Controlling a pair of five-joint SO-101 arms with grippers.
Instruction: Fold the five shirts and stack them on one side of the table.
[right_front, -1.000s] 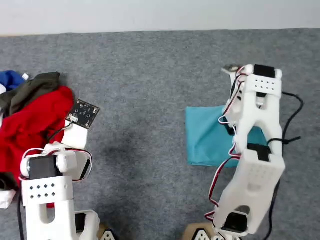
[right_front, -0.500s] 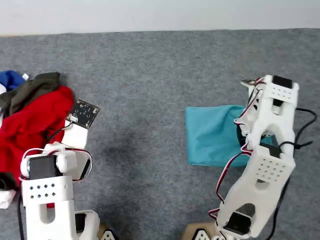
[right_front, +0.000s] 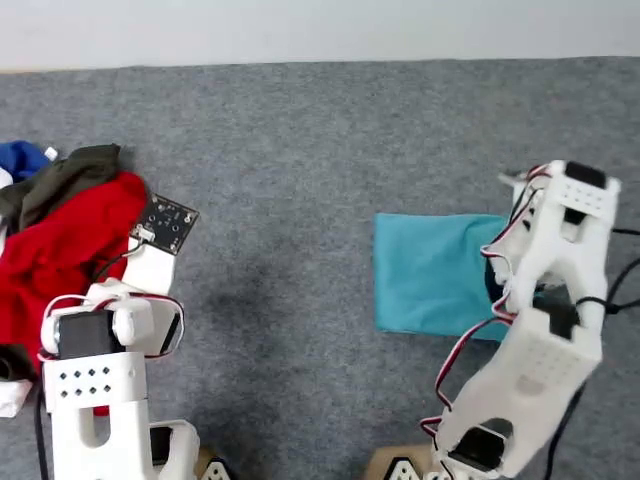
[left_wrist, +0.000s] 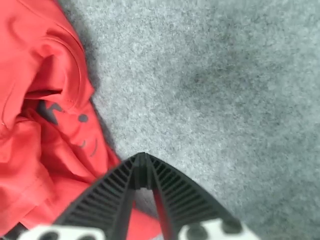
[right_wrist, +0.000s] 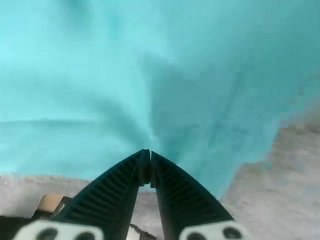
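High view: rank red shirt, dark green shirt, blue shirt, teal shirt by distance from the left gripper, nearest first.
1. red shirt, right beside the left gripper.
2. dark green shirt, just beyond the red one.
3. blue shirt, at the far left.
4. teal shirt, far over on the right.

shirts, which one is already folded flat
The teal shirt: it is a neat flat rectangle lying on its own, while the red shirt, dark green shirt and blue shirt are bunched together in one crumpled heap.
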